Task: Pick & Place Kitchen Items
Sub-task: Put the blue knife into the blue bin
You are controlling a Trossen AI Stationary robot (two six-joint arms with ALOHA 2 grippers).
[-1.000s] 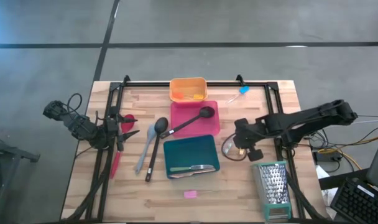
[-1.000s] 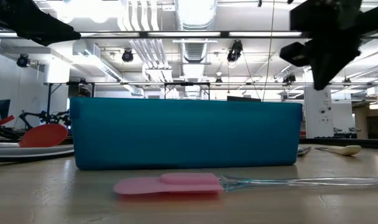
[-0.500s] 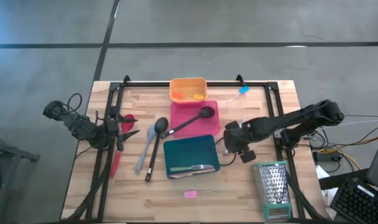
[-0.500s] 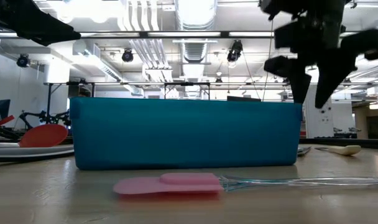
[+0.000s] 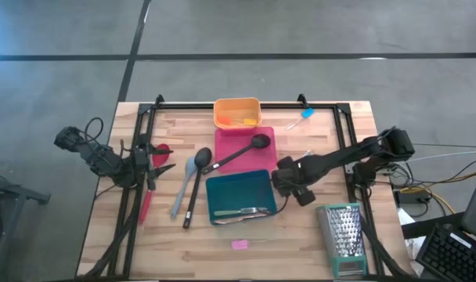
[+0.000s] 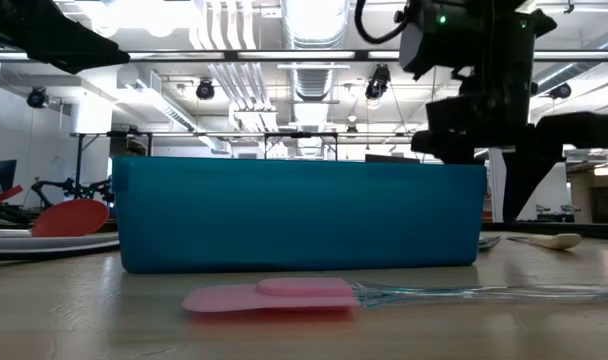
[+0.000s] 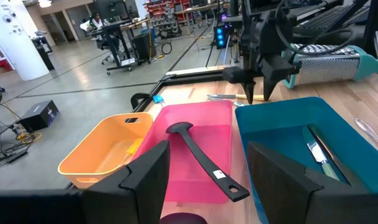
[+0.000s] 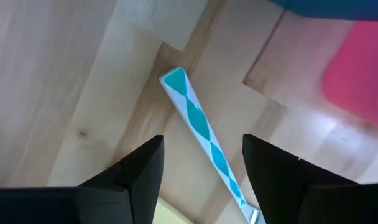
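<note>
Two arms show in the high view, and only the right one is at work: your right gripper (image 5: 289, 186) hangs over the desk (image 5: 316, 243) just beside the teal tray (image 5: 239, 196) and near the pink tray (image 5: 246, 149). Half a second ago it sat farther right, and a second ago farther still, so the arm has been reaching inward toward the trays. Your left gripper (image 5: 156, 160) waits at the desk's left edge by the red spatula (image 5: 148, 196), unmoved. The black spoon (image 5: 192, 188) and grey spoon (image 5: 183, 184) lie between it and the teal tray.

From the low view, the right gripper (image 6: 504, 150) stands above the teal tray's (image 6: 294, 215) far right corner with its fingers apart, lower and nearer the tray than before. A pink spatula (image 6: 274, 295) lies on the desk in front.

From the left wrist view, the left fingers (image 7: 148, 177) are apart and hold nothing; beyond them a black ladle (image 7: 198, 158) lies in the pink tray (image 7: 201, 124), and the box grater (image 7: 329, 65) stands behind.

The right wrist view settles the step: a teal-and-white patterned handle (image 8: 204, 134) lies flat on the desk between the parted fingers (image 8: 130, 171). You look to be in the approach to a pick, nothing gripped yet. Next, descend squarely and turn the wrist so the fingers cross the handle's narrow width, since it lies slanted between them now.
</note>
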